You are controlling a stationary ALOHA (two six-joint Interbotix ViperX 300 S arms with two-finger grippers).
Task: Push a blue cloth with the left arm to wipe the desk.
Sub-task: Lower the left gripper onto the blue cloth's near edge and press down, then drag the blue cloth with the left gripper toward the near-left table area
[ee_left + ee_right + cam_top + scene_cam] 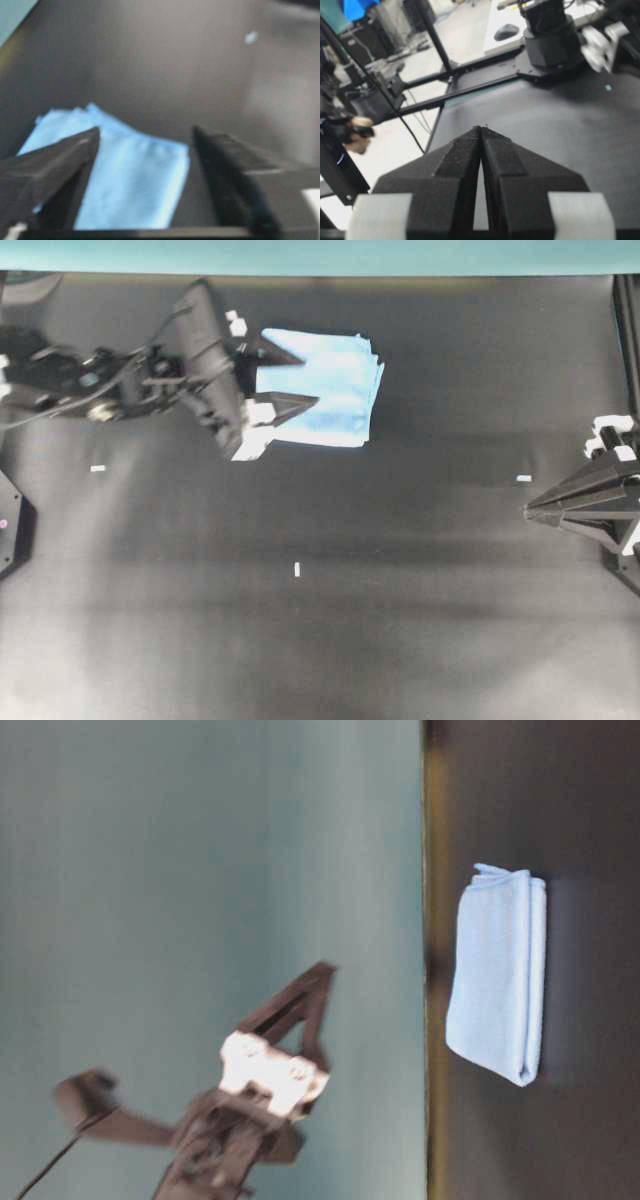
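While the blue cloth (330,388) lies folded near the far teal edge of the desk (400,590), most of the wiping looks left to do. My left gripper (290,375) is spread wide, fingers over the cloth's left side. My right gripper (535,510) rests pressed together, far off.

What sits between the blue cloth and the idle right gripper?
Only bare desk with one small white tape mark between the blue cloth and right gripper, per the overhead view.
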